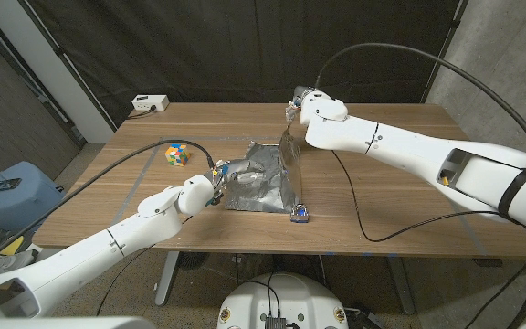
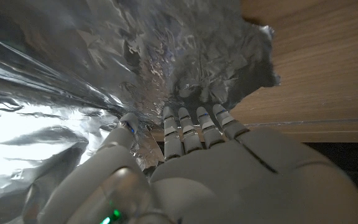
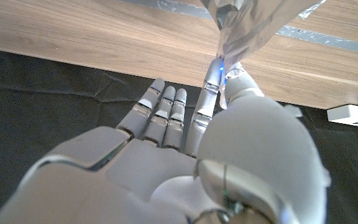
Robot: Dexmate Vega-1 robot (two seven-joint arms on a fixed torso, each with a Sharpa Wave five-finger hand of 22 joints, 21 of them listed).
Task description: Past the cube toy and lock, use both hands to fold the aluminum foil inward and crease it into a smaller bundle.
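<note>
The wooden bench (image 1: pixel 382 164) carries everything, and the aluminum foil (image 1: pixel 261 178) lies near its middle; it serves here as the landmark. The sheet is crumpled and already partly raised: its right edge stands up in a thin upright flap, which looks to be the side being brought inward for the fold. The right hand (image 1: pixel 292 108) hangs above the foil's far right corner and pinches the top of that flap between thumb and a fingertip (image 3: pixel 211 79), the other fingers loosely spread, so the flap is lifted free of the wood and can swing over the sheet. The left hand (image 1: pixel 219 175) sits on the foil's left part, fingers (image 2: pixel 191 127) together and pressed into the crinkled surface, most likely to pin the sheet so it does not slide while the other side is pulled; whether its thumb grips any foil I cannot tell. The cube toy (image 1: pixel 177 154) stands well to the left of the foil, apart from it. A small blue item, probably the lock (image 1: pixel 299 215), lies just off the foil's near right corner, close enough that a dragged sheet could nudge it.
</note>
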